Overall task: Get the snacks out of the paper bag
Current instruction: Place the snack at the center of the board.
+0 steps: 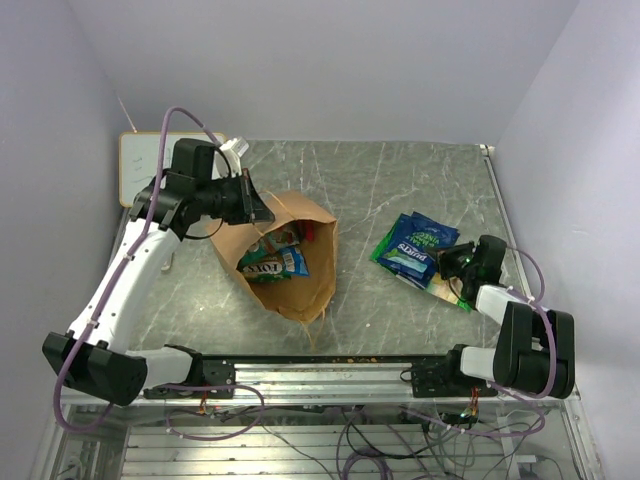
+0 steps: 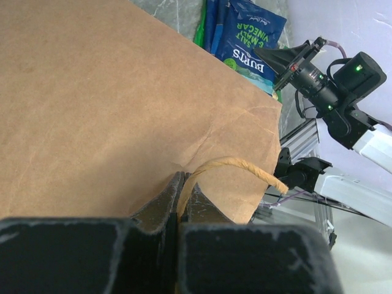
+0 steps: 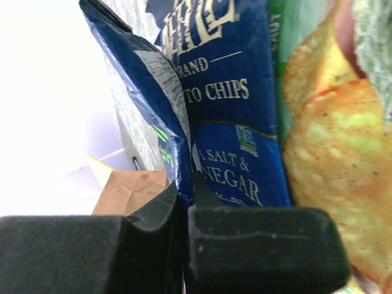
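The brown paper bag lies on its side mid-table, mouth toward the near edge; snack packets show inside it. My left gripper is shut on the bag's twisted paper handle at the bag's rim. A pile of snacks, blue packets on top with green and yellow ones under, lies at the right. My right gripper is shut on the edge of a blue chips packet from that pile, next to another blue packet and a yellow one.
A small whiteboard leans at the back left by the wall. The table's metal rail runs along the near edge between the arm bases. Walls close in on the left, back and right.
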